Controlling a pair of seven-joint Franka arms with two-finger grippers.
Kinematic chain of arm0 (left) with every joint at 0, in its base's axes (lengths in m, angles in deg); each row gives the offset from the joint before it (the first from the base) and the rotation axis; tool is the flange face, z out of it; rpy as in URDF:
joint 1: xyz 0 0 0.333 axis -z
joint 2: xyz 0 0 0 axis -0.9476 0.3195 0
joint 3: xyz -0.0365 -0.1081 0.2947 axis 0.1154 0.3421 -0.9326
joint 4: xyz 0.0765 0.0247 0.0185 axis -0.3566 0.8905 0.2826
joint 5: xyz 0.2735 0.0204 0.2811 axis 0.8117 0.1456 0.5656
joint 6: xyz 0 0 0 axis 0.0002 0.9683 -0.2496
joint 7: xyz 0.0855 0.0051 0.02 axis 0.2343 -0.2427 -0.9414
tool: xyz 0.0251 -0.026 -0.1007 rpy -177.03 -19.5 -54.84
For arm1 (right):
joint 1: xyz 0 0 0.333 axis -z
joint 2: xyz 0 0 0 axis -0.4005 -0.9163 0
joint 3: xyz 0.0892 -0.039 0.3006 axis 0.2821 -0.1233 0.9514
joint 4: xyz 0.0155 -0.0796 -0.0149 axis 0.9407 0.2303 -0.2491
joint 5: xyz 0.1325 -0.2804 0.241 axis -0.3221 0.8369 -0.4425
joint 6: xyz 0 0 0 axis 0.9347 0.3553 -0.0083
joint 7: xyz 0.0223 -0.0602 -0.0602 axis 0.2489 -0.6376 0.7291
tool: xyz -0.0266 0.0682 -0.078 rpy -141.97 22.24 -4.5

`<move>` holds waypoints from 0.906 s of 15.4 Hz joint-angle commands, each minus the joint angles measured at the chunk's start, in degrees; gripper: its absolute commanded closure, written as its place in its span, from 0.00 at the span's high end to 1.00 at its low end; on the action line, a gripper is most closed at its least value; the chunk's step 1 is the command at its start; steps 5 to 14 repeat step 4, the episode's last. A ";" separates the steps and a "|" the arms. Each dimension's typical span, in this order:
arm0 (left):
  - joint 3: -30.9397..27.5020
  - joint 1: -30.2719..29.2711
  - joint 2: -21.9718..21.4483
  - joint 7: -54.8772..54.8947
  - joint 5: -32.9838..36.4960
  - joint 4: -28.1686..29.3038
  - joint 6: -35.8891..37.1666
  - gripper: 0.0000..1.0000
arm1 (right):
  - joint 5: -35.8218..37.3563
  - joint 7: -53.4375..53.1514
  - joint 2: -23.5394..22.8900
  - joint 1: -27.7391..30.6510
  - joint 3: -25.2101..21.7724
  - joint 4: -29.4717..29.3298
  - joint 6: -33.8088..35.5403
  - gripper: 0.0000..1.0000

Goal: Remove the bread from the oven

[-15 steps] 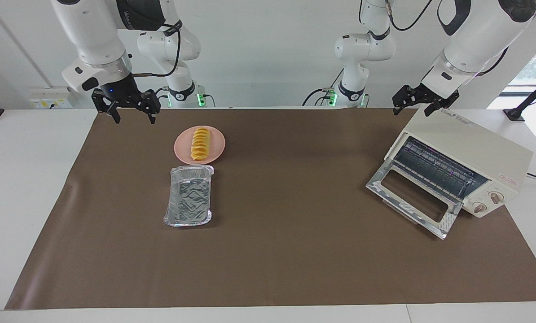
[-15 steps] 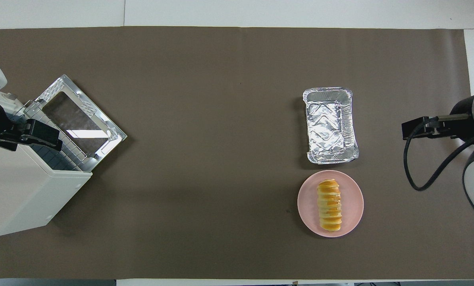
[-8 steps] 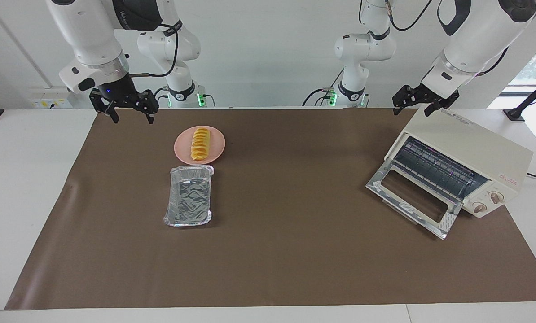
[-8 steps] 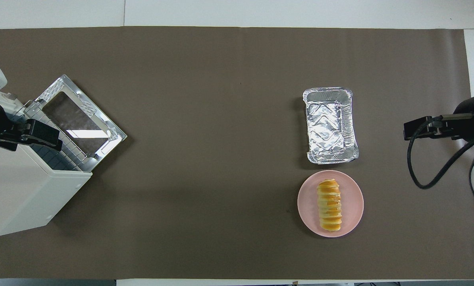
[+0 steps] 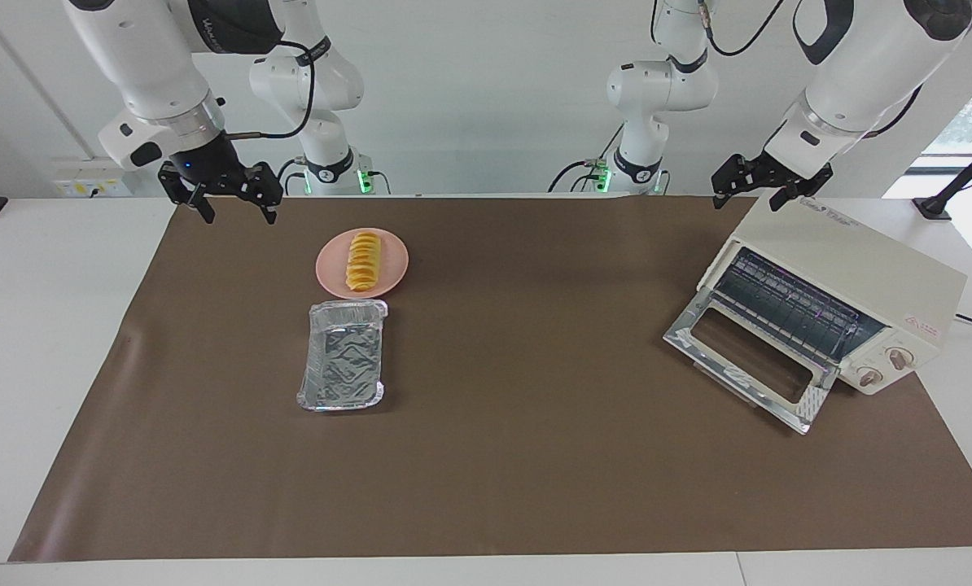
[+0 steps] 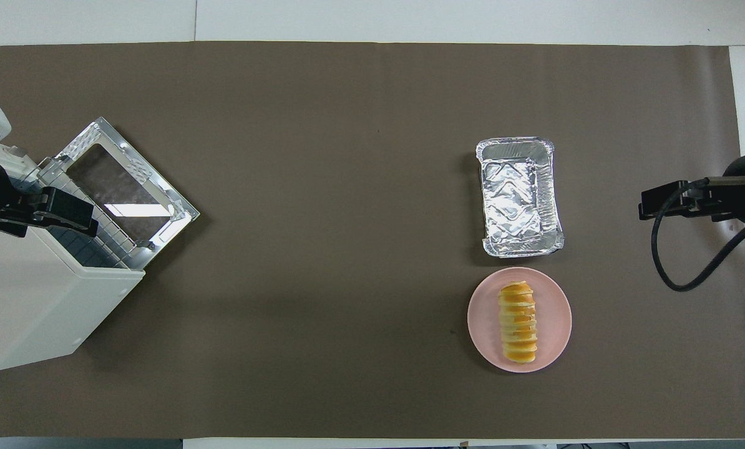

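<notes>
The bread (image 5: pixel 362 260) lies on a round pink plate (image 5: pixel 394 259), outside the oven; it also shows in the overhead view (image 6: pixel 518 322). The cream oven (image 5: pixel 852 252) stands at the left arm's end of the table with its glass door (image 5: pixel 746 358) dropped open and its wire rack bare. My right gripper (image 5: pixel 238 213) is open and empty, up over the mat's edge by the right arm's end, apart from the plate. My left gripper (image 5: pixel 750 199) is open and empty over the oven's top corner.
A crinkled silver foil tray (image 5: pixel 343 354) lies empty on the brown mat, just farther from the robots than the plate. In the overhead view the oven (image 6: pixel 29 299) and its open door (image 6: pixel 123 187) fill the left arm's end.
My right gripper has hardly moved and stays away from the plate toward the right arm's end of the table. The left arm, bread, tray and oven have not moved.
</notes>
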 commanded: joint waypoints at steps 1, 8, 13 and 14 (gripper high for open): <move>0.09 -0.40 -1.17 -0.42 -0.78 1.24 -0.34 1.00 | -0.82 1.06 -0.77 0.88 0.34 -1.37 1.03 1.00; 0.09 -0.40 -1.17 -0.42 -0.78 1.24 -0.34 1.00 | -0.82 1.06 -0.77 0.88 0.34 -1.46 1.12 1.00; 0.09 -0.40 -1.17 -0.42 -0.78 1.24 -0.34 1.00 | -0.82 1.06 -0.77 0.88 0.34 -1.46 1.12 1.00; 0.09 -0.40 -1.17 -0.42 -0.78 1.24 -0.34 1.00 | -0.82 1.06 -0.77 0.88 0.34 -1.46 1.12 1.00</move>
